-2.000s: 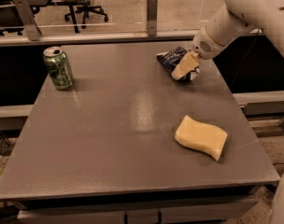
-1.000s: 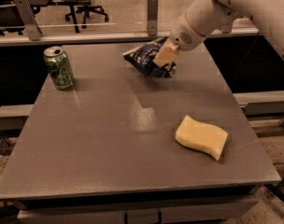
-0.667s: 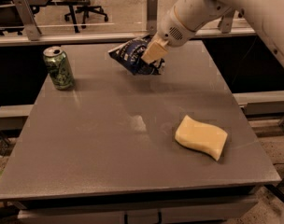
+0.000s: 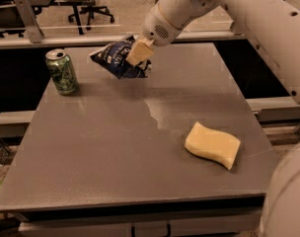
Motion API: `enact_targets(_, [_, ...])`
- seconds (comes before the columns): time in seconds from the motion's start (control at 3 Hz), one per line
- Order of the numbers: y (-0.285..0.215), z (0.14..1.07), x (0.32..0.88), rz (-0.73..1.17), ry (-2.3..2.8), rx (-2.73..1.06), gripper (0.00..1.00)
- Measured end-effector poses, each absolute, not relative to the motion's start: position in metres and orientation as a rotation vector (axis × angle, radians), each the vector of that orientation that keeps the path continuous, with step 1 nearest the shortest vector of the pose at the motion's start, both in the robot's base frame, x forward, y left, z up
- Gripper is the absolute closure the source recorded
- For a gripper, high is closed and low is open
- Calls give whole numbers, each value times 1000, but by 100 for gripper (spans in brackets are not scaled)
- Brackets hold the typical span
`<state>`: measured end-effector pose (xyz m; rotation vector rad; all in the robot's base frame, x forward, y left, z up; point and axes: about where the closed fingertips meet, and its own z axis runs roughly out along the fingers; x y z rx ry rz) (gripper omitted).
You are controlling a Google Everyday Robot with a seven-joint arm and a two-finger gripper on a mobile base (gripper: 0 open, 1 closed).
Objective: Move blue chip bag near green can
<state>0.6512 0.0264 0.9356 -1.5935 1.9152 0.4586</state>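
Observation:
The blue chip bag is a crumpled dark-blue foil bag with white markings, held just above the grey table near its far edge. My gripper is shut on the bag's right end, reaching in from the upper right on a white arm. The green can stands upright at the table's far left, a short gap to the left of the bag.
A pale yellow wavy sponge lies on the right side of the table. A metal rail and office chairs stand behind the table. The robot's white body fills the lower right corner.
My gripper has carried the blue chip bag leftward along the far side of the table, from the right corner toward the green can. The can and sponge have not moved.

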Motion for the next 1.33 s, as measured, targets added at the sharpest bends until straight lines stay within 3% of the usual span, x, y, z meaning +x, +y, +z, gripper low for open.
enact_targets(0.33, [46, 925, 655, 500, 1912, -1620, 100])
enact_targets(0.67, [61, 913, 658, 531, 1921, -1638, 88])
enact_targets(1.33, [86, 902, 656, 580, 1920, -1675, 41])
